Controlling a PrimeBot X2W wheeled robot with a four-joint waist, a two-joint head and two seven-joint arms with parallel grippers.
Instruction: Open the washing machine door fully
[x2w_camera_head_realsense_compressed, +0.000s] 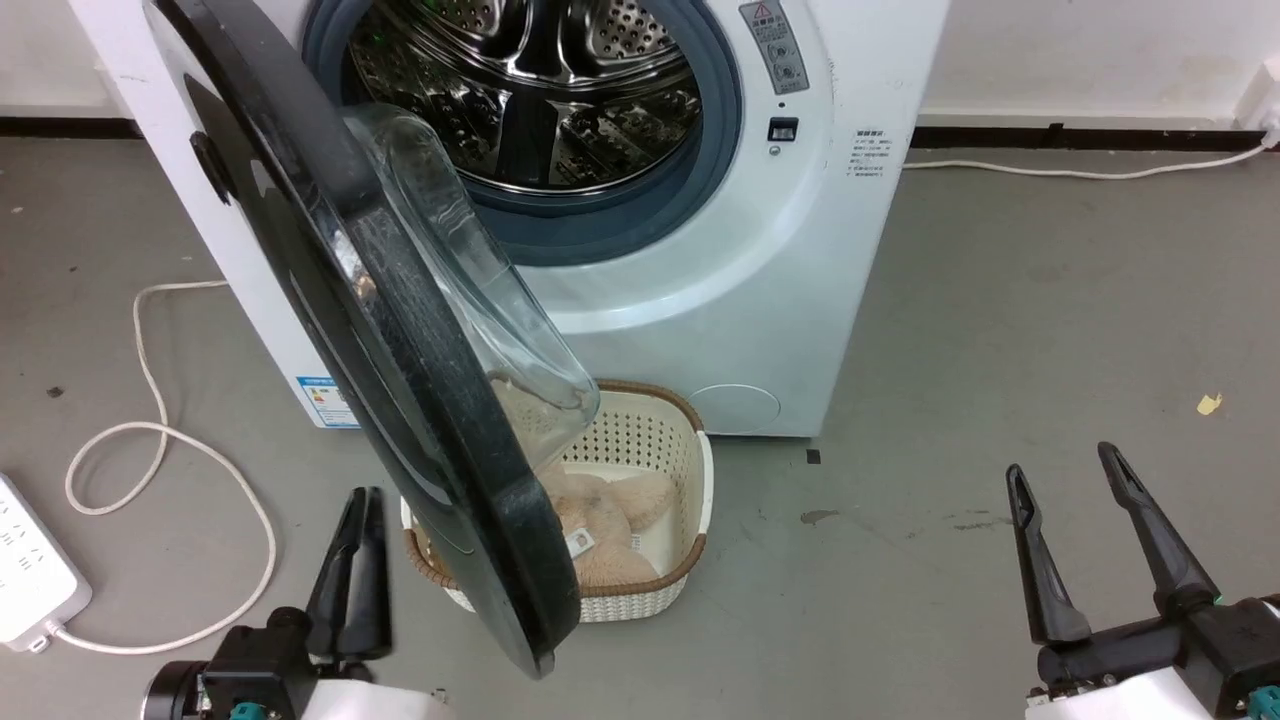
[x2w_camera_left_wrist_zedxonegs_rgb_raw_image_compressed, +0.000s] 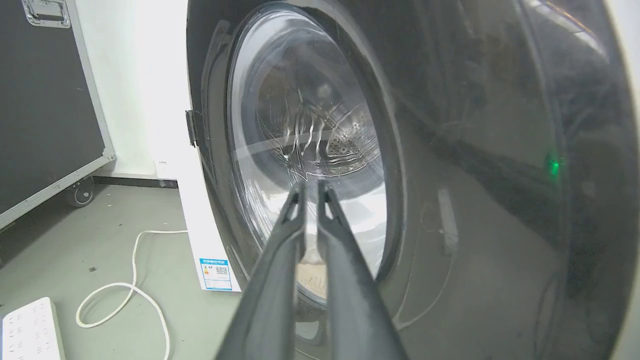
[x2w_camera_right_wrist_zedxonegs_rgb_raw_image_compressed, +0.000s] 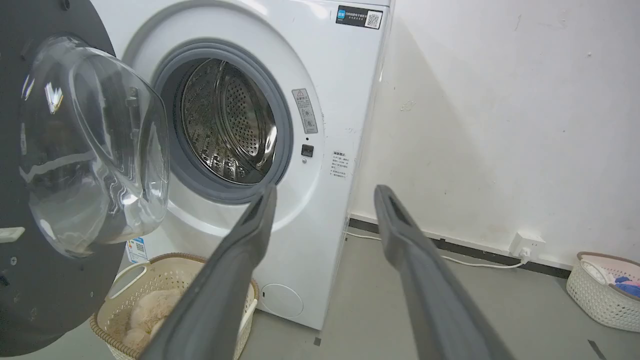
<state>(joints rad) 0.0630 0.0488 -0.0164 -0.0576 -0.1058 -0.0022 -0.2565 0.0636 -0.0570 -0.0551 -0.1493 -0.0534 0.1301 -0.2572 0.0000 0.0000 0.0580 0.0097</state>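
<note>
The washing machine door (x2w_camera_head_realsense_compressed: 420, 400) stood about half open from the washing machine (x2w_camera_head_realsense_compressed: 700, 300), over a basket (x2w_camera_head_realsense_compressed: 690, 480). The left gripper (x2w_camera_head_realsense_compressed: 364, 495), fingers almost together and empty, sat just beside its outer face. The right gripper (x2w_camera_head_realsense_compressed: 1062, 460), spread wide, hung well apart on the inner side, probably better placed for pushing it wider.

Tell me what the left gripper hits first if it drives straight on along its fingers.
The washing machine door: the left gripper points at the glass window in the door's outer face. It looks close, though depth is hard to judge.
</note>
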